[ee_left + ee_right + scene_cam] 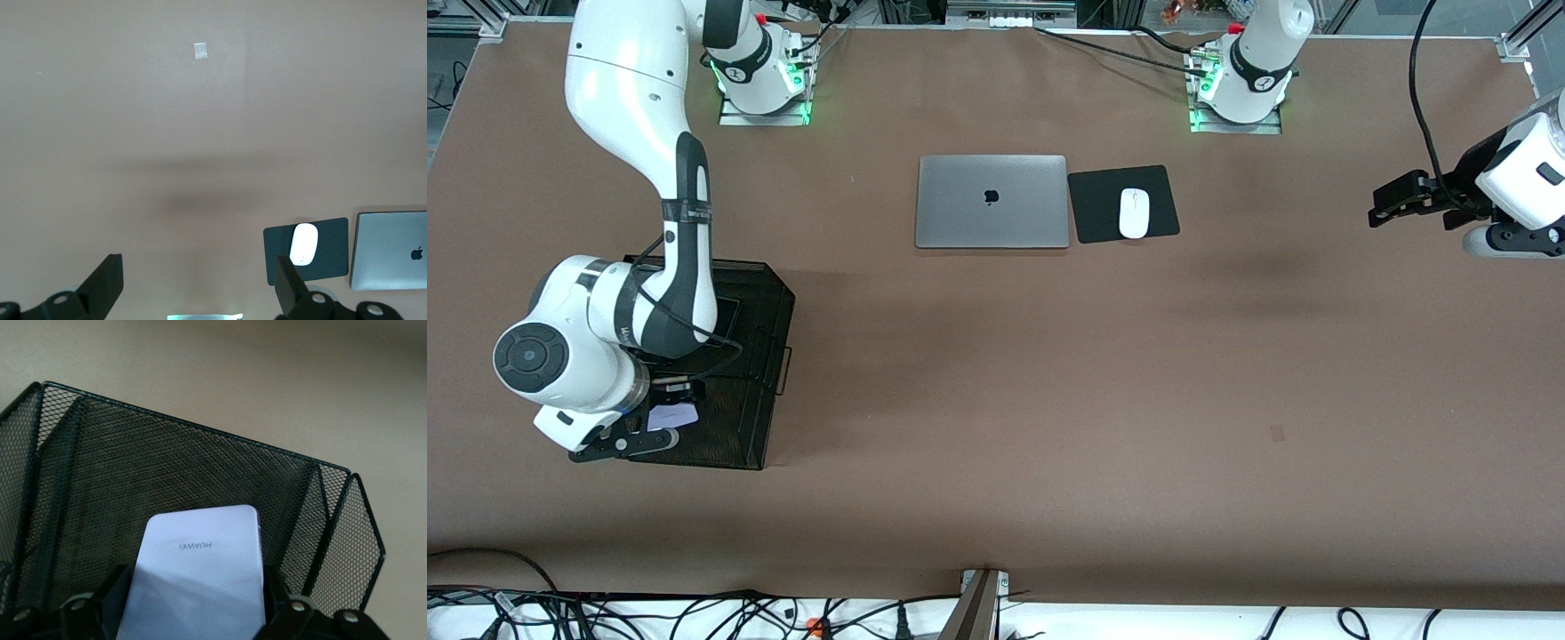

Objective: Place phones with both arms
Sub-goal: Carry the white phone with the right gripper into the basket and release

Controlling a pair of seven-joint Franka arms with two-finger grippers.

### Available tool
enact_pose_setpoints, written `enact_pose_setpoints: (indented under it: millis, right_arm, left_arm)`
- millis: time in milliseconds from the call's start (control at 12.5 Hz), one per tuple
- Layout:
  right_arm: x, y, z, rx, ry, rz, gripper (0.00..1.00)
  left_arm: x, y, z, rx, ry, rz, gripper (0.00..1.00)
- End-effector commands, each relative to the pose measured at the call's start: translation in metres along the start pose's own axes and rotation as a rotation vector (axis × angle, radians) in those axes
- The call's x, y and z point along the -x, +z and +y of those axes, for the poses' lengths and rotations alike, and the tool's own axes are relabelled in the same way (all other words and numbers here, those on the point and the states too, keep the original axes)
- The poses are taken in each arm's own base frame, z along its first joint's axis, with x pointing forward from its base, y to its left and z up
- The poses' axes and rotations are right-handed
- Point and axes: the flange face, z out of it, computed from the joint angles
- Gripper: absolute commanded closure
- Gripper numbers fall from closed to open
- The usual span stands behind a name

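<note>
- Grey laptop (pixel 991 202), lid shut, mid-table, far from front camera.
- White mouse (pixel 1134 213) on black mouse pad (pixel 1103 206), just beside laptop, toward left arm's end.
- Black mesh tray (pixel 760 356) at right arm's end.

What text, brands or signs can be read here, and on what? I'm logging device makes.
"HUAWEI", seen upside down, on the pale phone held in the right gripper over the mesh tray.
Apple logo, no words, on the grey laptop.
White mouse: nothing readable.
</note>
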Motion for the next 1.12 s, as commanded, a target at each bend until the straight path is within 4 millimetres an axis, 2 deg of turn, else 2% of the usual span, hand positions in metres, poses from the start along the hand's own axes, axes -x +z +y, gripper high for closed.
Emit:
enact_pose_setpoints:
  millis: [0, 80, 559, 639, 719, 799, 1039]
  right_arm:
    - [-0.002, 0.003, 0.001, -0.017, 0.009, 0.012, 1.00]
    - [-0.002, 0.004, 0.007, -0.027, 0.025, 0.024, 1.00]
    - [-0.011, 0.009, -0.001, -0.099, 0.063, 0.104, 1.00]
    - [-0.011, 0.011, -0.001, -0.100, 0.065, 0.102, 0.81]
    - [-0.010, 0.014, -0.003, -0.113, 0.071, 0.100, 0.23]
    - [-0.009, 0.017, 0.003, -0.141, 0.092, 0.102, 0.19]
    - [-0.008, 0.018, 0.006, -0.151, 0.097, 0.095, 0.18]
  left_arm:
    - [0.003, -0.004, -0.002, -0.020, 0.009, 0.006, 0.00]
    - [0.003, -0.004, -0.002, -0.021, 0.009, 0.005, 0.00]
    - [0.004, -0.002, -0.001, -0.019, 0.011, -0.003, 0.00]
    - [0.004, -0.003, -0.001, -0.019, 0.009, -0.002, 0.00]
    - [0.004, -0.004, -0.001, -0.019, 0.009, 0.000, 0.00]
    - [0.004, -0.003, -0.001, -0.019, 0.009, -0.002, 0.00]
    - [0.005, -0.005, -0.002, -0.019, 0.008, 0.000, 0.00]
